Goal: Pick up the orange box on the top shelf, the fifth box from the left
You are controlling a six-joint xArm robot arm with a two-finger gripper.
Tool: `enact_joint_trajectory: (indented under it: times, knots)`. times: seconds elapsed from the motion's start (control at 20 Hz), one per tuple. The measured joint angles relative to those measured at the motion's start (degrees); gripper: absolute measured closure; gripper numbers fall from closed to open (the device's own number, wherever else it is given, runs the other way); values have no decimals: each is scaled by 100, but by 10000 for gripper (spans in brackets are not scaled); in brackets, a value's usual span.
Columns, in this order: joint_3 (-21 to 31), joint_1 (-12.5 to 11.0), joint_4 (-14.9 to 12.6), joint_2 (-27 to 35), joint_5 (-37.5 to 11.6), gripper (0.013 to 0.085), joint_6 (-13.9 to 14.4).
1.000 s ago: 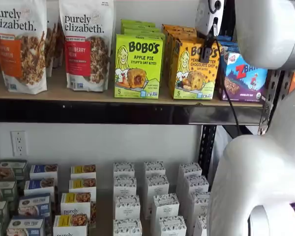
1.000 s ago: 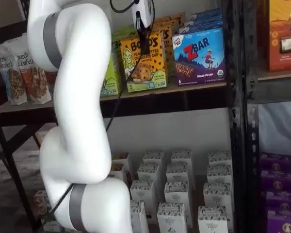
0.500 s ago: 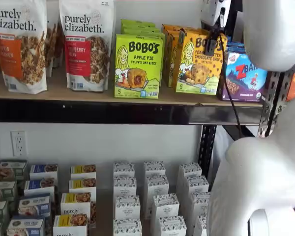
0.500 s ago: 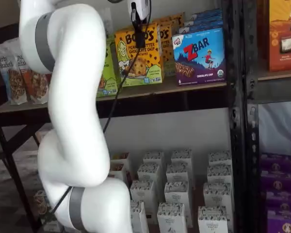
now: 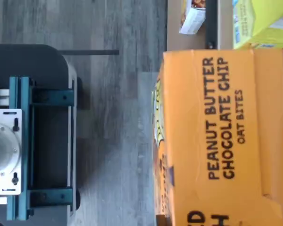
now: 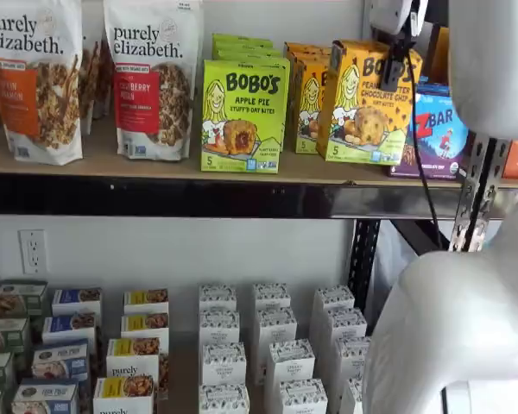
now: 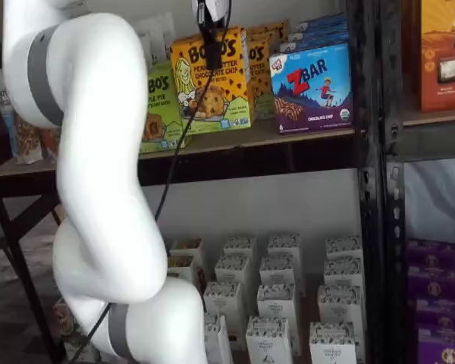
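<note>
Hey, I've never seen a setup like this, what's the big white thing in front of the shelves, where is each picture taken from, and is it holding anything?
The big white thing is a robot arm. Its gripper, a white body with two black fingers, hangs at the top of both shelf views and is closed on the orange box, a Bobo's Peanut Butter Chocolate Chip carton, now tilted and lifted off the top shelf.

Two pictures come from fixed cameras facing the shelves. The third comes from a camera on the arm's wrist, looking down and turned sideways: it shows the held box up close, the grey floor, and a dark mount with teal brackets, which is not the gripper.

Beside the held carton stand a green Apple Pie box, a ZBar box and granola bags.
</note>
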Motion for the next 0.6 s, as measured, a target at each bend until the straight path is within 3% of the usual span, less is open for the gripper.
enact_joint_trajectory:
  times: [0.6]
  knots:
    - [602, -276, -45, -923, 488, 610, -272]
